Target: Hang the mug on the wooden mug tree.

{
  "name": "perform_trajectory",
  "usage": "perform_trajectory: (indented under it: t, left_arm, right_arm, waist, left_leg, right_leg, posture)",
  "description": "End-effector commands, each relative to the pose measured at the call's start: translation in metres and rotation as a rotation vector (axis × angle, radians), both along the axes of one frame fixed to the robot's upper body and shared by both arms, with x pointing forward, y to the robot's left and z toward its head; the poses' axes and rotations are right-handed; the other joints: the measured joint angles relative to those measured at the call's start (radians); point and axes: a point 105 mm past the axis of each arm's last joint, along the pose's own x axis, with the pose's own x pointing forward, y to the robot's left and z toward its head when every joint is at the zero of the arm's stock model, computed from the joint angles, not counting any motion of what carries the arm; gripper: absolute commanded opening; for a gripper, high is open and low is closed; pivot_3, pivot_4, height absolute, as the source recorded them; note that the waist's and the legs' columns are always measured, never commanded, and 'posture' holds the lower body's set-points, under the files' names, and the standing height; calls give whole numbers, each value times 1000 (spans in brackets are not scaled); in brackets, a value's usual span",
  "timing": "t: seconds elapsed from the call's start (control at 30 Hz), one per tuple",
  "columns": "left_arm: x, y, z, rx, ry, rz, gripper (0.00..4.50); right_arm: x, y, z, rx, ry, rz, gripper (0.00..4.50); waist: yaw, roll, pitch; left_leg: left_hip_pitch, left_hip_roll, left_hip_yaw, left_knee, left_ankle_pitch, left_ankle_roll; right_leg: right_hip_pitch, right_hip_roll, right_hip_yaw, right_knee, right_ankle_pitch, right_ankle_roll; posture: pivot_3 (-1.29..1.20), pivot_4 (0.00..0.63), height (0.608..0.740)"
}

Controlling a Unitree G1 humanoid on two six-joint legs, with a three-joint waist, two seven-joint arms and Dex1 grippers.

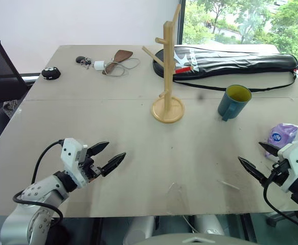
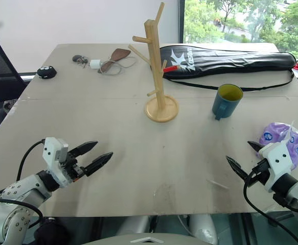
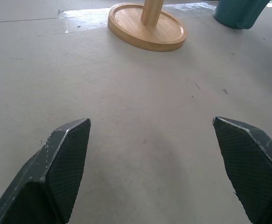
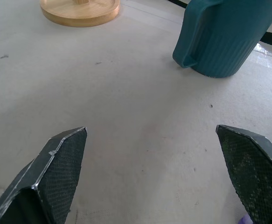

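Not yet started: both grippers, left gripper and right gripper, spread wide and empty above the table. Mug upright, right of the wooden mug tree, apart. Next: probably reaching right gripper to mug.

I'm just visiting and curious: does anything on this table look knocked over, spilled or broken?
Nothing stands out. The dark teal mug with a yellow inside stands upright on the table, apart from the light-wood mug tree, which is upright on its round base. No spill or damage shows.
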Motion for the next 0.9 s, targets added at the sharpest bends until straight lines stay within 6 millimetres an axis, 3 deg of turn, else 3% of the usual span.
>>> perform_trajectory:
  t: [0.03,0.13,0.27,0.53,0.67,0.77,0.9]
  left_arm:
    - [0,-13,30,-22,-86,-96,4322]
    - [-12,-43,61,-34,-161,-369,4322]
    - [-20,-53,70,-5,-152,-509,4322]
    - [-21,-67,86,-16,-200,-593,4322]
    - [-23,-69,86,-12,-201,-592,4322]
    - [-24,-68,85,-9,-200,-582,4500]
    - [-24,-66,84,6,-203,-553,4500]
  right_arm:
    - [10,4,16,20,-61,-13,4500]
    - [31,14,26,-15,-61,-53,4500]
    - [47,18,26,23,10,-51,4500]
    - [92,19,18,123,50,-86,4500]
    - [108,27,16,168,49,-25,4500]
    - [114,33,15,151,35,11,3197]
    - [121,39,14,174,34,48,3197]
  waist:
    - [0,0,0]
    - [-6,-4,3]
    - [-5,1,0]
    - [-9,1,1]
    - [-9,2,2]
    - [-9,2,2]
    - [-9,2,2]
  left_leg:
    - [0,0,0,0,0,0]
    - [0,0,0,1,0,0]
    - [1,0,0,0,0,-1]
    - [-3,0,0,-1,1,-1]
    - [-3,0,0,0,1,-1]
    - [-3,0,0,0,1,-1]
    - [-3,0,0,0,1,-1]
  right_leg:
    - [0,0,0,0,0,0]
    - [-1,0,0,2,0,0]
    - [0,0,0,0,1,-1]
    - [-4,1,0,-2,1,-1]
    - [-4,1,0,-1,1,-1]
    - [-4,1,0,0,1,-1]
    - [-4,1,0,-1,1,-1]
  posture:
    - [0,150,738]
    - [0,150,738]
    - [0,150,738]
    - [0,150,738]
    - [0,150,738]
    - [0,150,738]
    - [0,150,738]
